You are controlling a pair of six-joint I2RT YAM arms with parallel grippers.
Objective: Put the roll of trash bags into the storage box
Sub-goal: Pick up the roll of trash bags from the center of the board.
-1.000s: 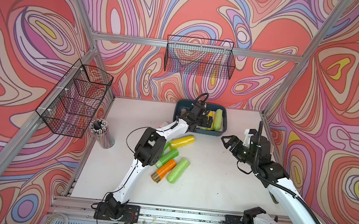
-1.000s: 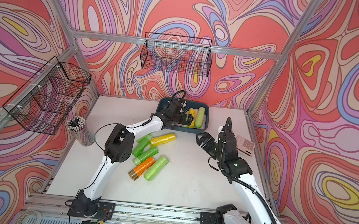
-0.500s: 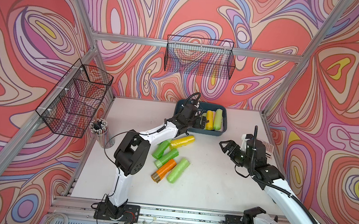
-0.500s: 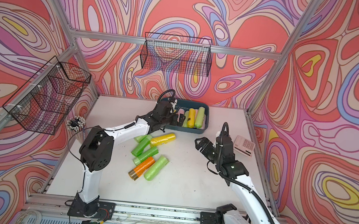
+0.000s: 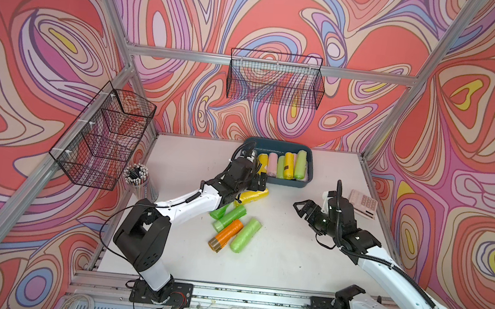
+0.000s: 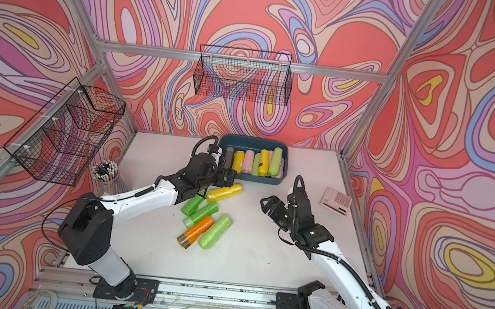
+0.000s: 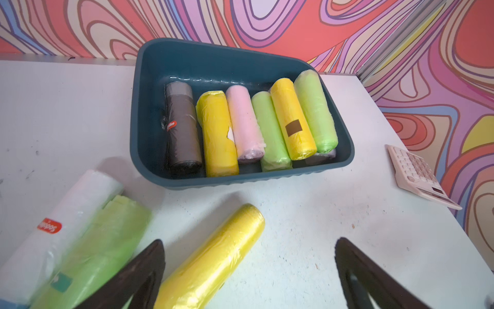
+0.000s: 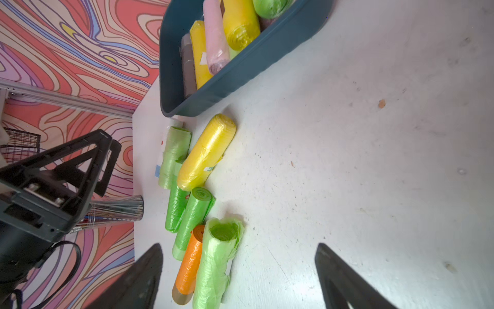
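Task looks part done. The storage box [image 7: 240, 180] sits at 12 o'clock on the table [image 5: 279, 254], near the back wall, w/ six rolls packed side by side. The grey roll [image 7: 183, 128] is at its 9 o'clock end, then yellow, a pink roll [image 7: 244, 120], green, a labelled yellow roll [image 7: 292, 120] and a pale green one at the 3 o'clock end. Something greyish shows under that end; can't tell what. Box floor is approx full, so I judge any more must go on top.

Left to do: a loose pile near table ctr, at 6-7 o'clock from the box. The loose yellow roll [image 5: 254, 195] lies closest, just short of the box's front wall, not touching it. Toward 6 o'clock of it lie several green rolls and an orange roll [image 5: 227, 234]. A white roll [image 7: 61, 214] shows best in the left wrist view. At least six are outside.

The left gripper [image 7: 249, 240] hovers over the loose yellow roll, jaws spread wide, nothing held. The roll lies well below the fingers; no contact. Prob. the next pick. The right gripper [image 8: 239, 245] hangs at 3 o'clock of the pile, jaws also wide apart, empty. The calculator [image 5: 364, 204] at 3 o'clock and the pen cup [image 5: 141, 186] at 9 o'clock are not part of this.
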